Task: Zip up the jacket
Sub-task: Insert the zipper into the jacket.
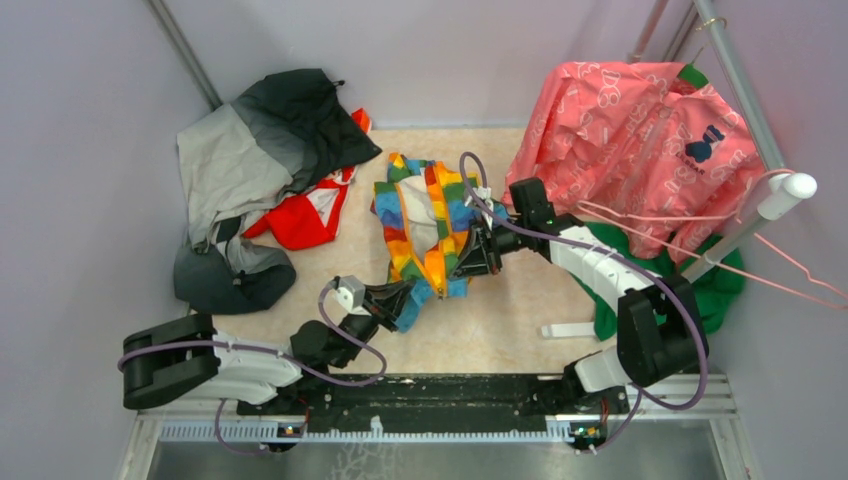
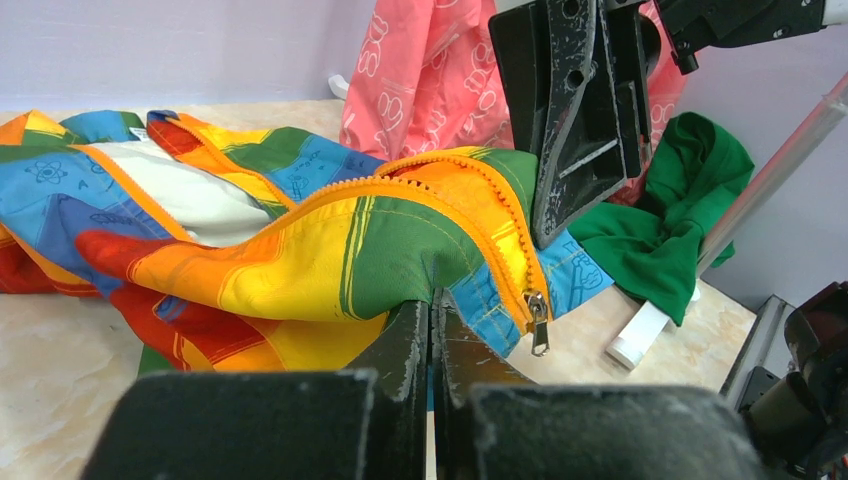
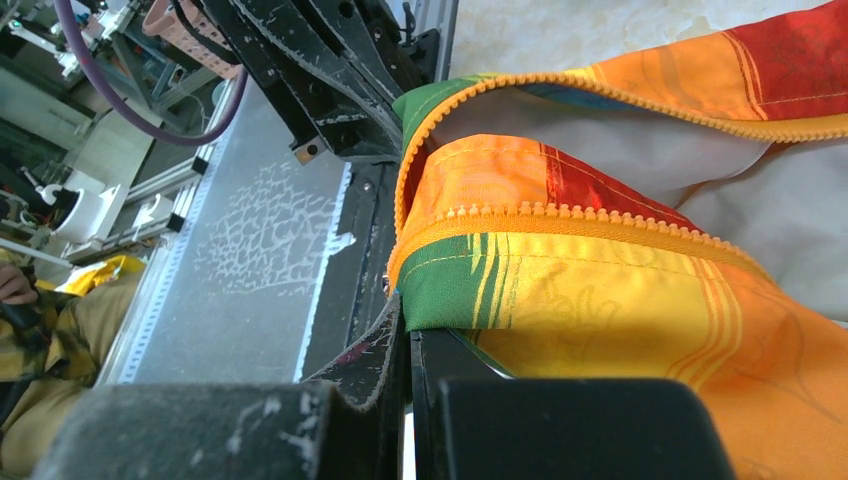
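The rainbow-striped jacket (image 1: 425,225) lies open in the middle of the table, its pale lining showing. My left gripper (image 1: 408,298) is shut on the jacket's near hem; in the left wrist view (image 2: 432,308) the jaws pinch green and blue fabric. The orange zipper's metal slider (image 2: 538,312) hangs just right of them at the zipper's lower end. My right gripper (image 1: 482,250) is shut on the jacket's right front edge; in the right wrist view (image 3: 406,325) it pinches the green hem below the orange zipper teeth (image 3: 600,225).
A grey-and-black jacket (image 1: 250,165) and a red garment (image 1: 300,220) lie at the back left. A pink patterned garment (image 1: 640,130) hangs on a rack at the right over a green cloth (image 1: 715,285). A white piece (image 1: 568,329) lies near the right arm.
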Available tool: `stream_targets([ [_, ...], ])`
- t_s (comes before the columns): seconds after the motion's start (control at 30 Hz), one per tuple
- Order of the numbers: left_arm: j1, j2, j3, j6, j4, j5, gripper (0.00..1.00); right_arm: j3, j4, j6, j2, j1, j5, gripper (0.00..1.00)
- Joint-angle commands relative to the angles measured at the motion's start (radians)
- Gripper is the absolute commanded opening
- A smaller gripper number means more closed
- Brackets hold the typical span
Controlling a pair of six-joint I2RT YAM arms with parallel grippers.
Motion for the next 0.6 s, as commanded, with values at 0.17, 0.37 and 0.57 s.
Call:
stream_targets([
  [0.17, -0.012, 0.022, 0.008, -0.021, 0.100, -0.024, 0.00, -0.010, 0.076, 0.042, -0.025, -0.002, -0.027, 0.00],
  [0.37, -0.014, 0.003, 0.007, -0.026, 0.099, -0.045, 0.00, -0.013, 0.075, 0.039, -0.026, -0.002, -0.029, 0.00],
  [0.57, -0.014, -0.065, -0.004, -0.067, 0.091, -0.093, 0.00, 0.016, 0.017, -0.029, -0.043, -0.002, -0.037, 0.00],
])
